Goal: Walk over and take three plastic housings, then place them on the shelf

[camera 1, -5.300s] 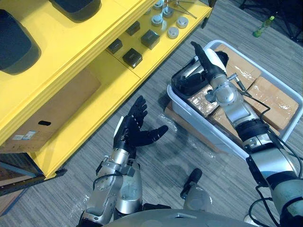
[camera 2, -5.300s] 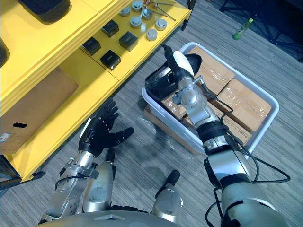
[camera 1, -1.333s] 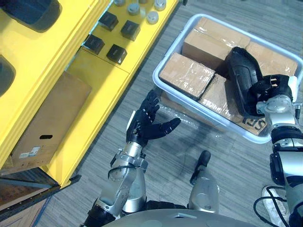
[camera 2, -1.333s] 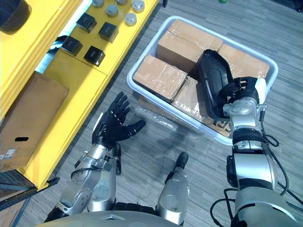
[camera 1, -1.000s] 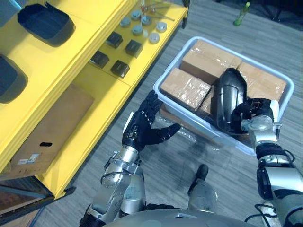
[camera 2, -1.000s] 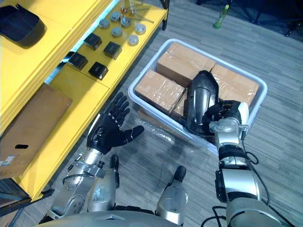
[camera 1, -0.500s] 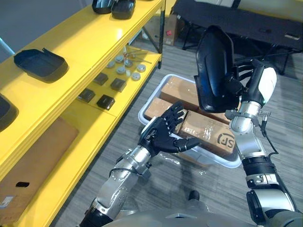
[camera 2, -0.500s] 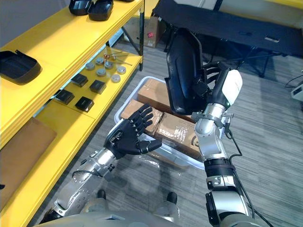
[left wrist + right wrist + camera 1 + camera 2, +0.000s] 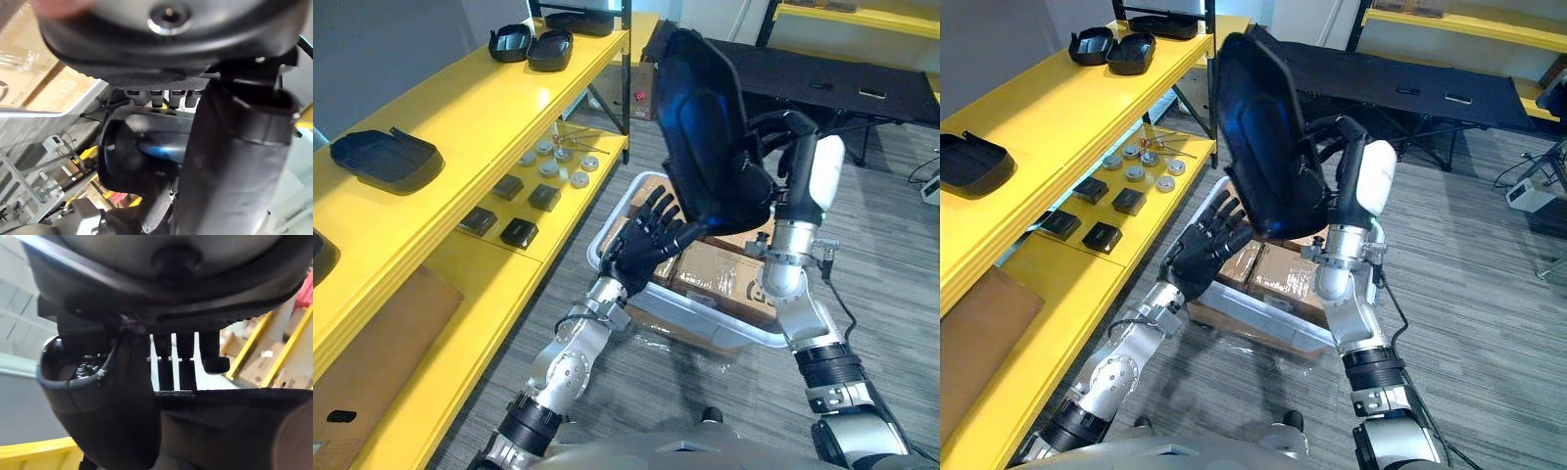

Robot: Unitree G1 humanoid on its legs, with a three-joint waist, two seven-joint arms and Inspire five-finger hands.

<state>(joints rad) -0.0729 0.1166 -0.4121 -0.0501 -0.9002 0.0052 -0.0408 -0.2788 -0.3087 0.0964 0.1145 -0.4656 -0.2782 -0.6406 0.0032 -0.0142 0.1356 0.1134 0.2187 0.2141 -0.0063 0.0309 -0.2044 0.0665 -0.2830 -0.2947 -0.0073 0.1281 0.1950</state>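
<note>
A large black plastic housing (image 9: 705, 137) is held up in the air, standing on edge above the tub. My right hand (image 9: 798, 157) is shut on its right rim, fingers curled over the edge and the black thumb in front of it. My left hand (image 9: 646, 243) is open with straight, spread fingers that reach the housing's lower left edge. The same housing (image 9: 1263, 137) and left hand (image 9: 1203, 253) appear in the right eye view. More black housings lie on the yellow shelf's top board: two (image 9: 386, 157) near me, three others (image 9: 530, 44) farther along.
The yellow shelf (image 9: 460, 103) runs along my left; its lower board carries small black blocks (image 9: 519, 232) and metal discs (image 9: 553, 162). A white tub (image 9: 705, 315) with cardboard boxes sits on the floor below the hands. A black table (image 9: 832, 78) stands behind.
The right hand has carried the housing higher and to the left. The left hand has risen to its lower edge. The camera has tilted up toward the shelf.
</note>
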